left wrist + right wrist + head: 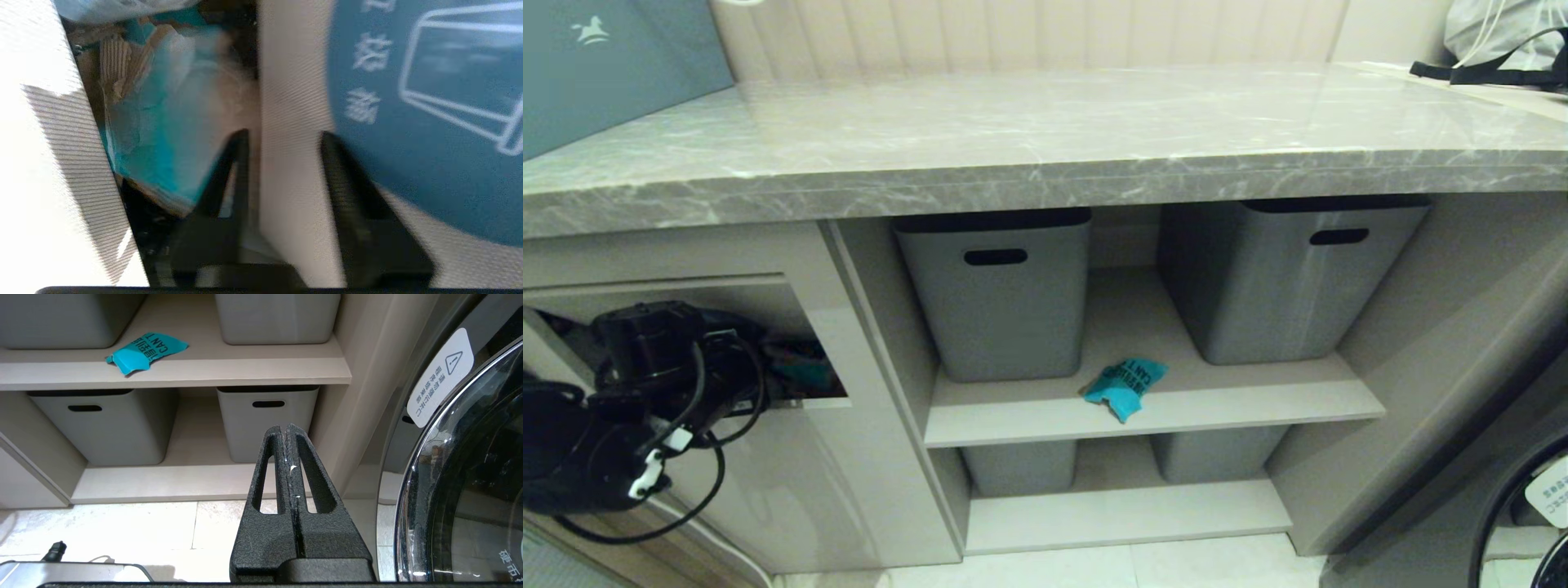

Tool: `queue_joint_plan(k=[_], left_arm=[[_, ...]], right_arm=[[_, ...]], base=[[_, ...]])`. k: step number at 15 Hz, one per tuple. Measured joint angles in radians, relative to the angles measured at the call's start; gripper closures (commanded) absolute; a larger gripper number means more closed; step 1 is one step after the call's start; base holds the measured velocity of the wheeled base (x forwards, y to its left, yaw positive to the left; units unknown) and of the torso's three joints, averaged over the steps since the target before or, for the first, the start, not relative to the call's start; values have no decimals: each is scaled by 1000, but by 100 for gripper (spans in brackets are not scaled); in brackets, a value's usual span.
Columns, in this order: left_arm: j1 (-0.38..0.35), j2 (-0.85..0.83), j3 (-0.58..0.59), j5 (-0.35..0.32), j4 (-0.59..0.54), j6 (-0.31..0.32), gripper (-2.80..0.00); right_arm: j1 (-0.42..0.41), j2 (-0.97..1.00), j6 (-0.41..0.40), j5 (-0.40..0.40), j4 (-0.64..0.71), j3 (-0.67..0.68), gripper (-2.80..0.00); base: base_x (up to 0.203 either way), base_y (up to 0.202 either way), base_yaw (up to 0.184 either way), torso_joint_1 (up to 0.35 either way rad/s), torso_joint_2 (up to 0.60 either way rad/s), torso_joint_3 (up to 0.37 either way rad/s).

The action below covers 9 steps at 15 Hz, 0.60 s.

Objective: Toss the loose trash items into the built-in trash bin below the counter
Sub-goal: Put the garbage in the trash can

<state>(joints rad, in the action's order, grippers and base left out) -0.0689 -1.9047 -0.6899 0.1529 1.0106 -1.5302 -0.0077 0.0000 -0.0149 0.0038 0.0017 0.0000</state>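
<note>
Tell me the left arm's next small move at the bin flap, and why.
Probably move the left tool a little further into the built-in trash bin. Its fingers stand apart with nothing between them, a teal wrapper lies beyond them inside the opening, and the flap is pushed in. A second wrapper lies on the shelf.

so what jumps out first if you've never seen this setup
The teal wrapper lying alone on the upper shelf between two grey bins stands out most. At lower left, the left gripper pokes into the trash flap opening, its fingers apart, with another teal wrapper just inside. The right gripper is held shut in front of the shelves.
</note>
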Motion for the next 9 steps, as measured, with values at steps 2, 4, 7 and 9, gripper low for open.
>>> queue_joint_plan(k=[2,4,7,9], left_arm=[[10,-11,-19,1,0,-8,-280],[16,-24,-41,4,-5,-8,-280],[19,-32,-58,6,-7,-8,-280],[19,-23,-29,14,-7,-8,-280]], right_arm=[[0,0,-1,0,0,0,0],[0,0,-1,0,0,0,0],[0,0,-1,0,0,0,0],[0,0,-1,0,0,0,0]], base=[[0,0,0,0,0,0],[0,0,0,0,0,0],[0,0,0,0,0,0],[0,0,0,0,0,0]])
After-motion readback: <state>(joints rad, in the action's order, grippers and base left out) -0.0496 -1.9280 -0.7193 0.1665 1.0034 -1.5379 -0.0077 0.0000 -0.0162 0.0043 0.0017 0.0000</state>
